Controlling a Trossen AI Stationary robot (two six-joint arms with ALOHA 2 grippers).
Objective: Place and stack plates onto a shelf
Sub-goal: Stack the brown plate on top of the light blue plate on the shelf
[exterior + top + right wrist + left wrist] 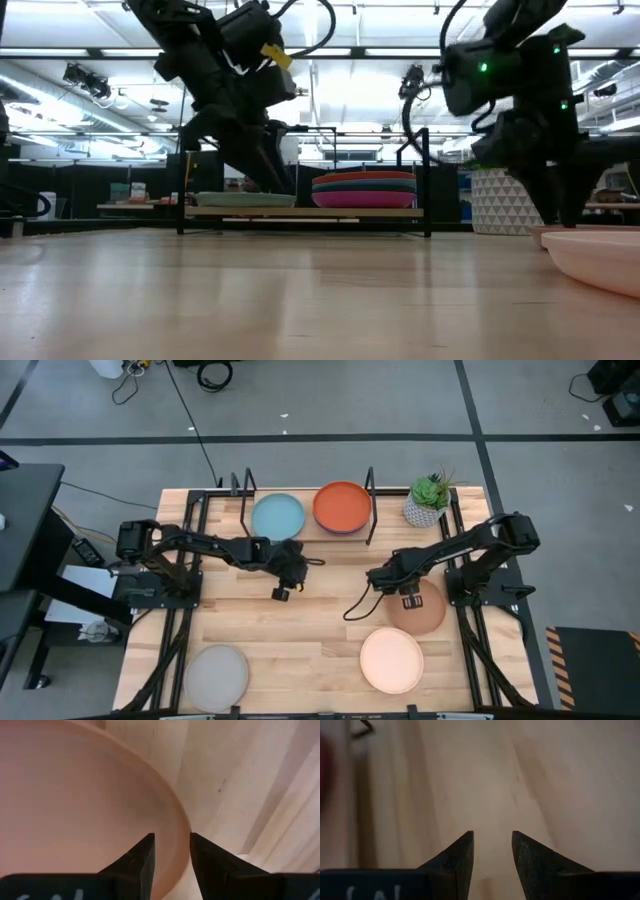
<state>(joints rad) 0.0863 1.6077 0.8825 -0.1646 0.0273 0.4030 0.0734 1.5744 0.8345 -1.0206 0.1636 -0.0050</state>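
A small green potted plant (429, 499) in a white patterned pot stood at the far right corner of the light-wood slatted tabletop (320, 630). Black cables (212, 374) lay on the grey floor (520, 400) beyond. A dark desk (25, 525) stood left of the tabletop.

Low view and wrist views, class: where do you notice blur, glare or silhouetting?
Low view: both arms silhouetted against bright ceiling lights; the near cream plate looks soft. Left wrist view: the tabletop is blurred. Right wrist view: the brown plate fills the left half of the picture, soft-edged.
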